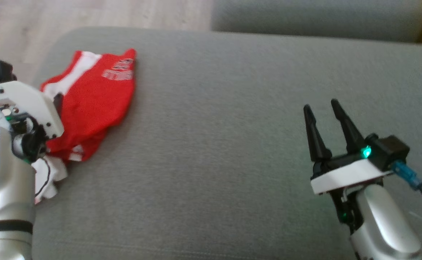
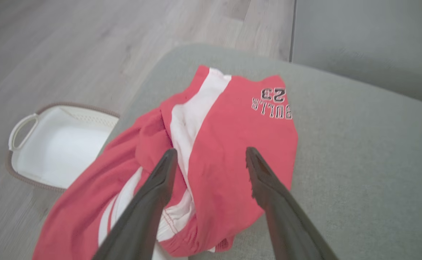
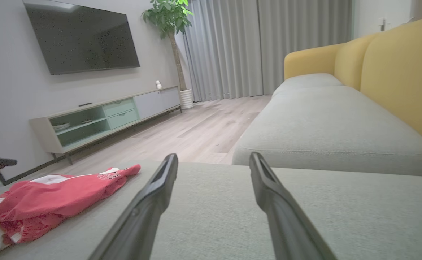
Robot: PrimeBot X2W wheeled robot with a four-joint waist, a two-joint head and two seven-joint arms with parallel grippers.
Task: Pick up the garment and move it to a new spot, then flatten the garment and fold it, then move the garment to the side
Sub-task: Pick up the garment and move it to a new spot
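From the head camera, the red-and-white garment (image 1: pixel 95 97) is lying crumpled at the left edge of the grey sofa cushion (image 1: pixel 232 144), partly behind the left arm (image 1: pixel 5 173). The right pincer (image 1: pixel 319 104) is hovering well apart from it over bare cushion, fingers spread and holding nothing.

From the left wrist, the left pincer (image 2: pixel 211 157) is pointing down over the middle of the garment with its fingers spread wide, nothing between them (whether the tips are touching cloth, I cannot tell). One end of the cloth seems to be hanging past the cushion's edge, above a white basket (image 2: pixel 23 126) standing on the floor.

From the right wrist, the garment is sitting bunched at the far left.

Judging by this, the pick-up is only beginning; moving, flattening, folding and setting aside are all waiting.
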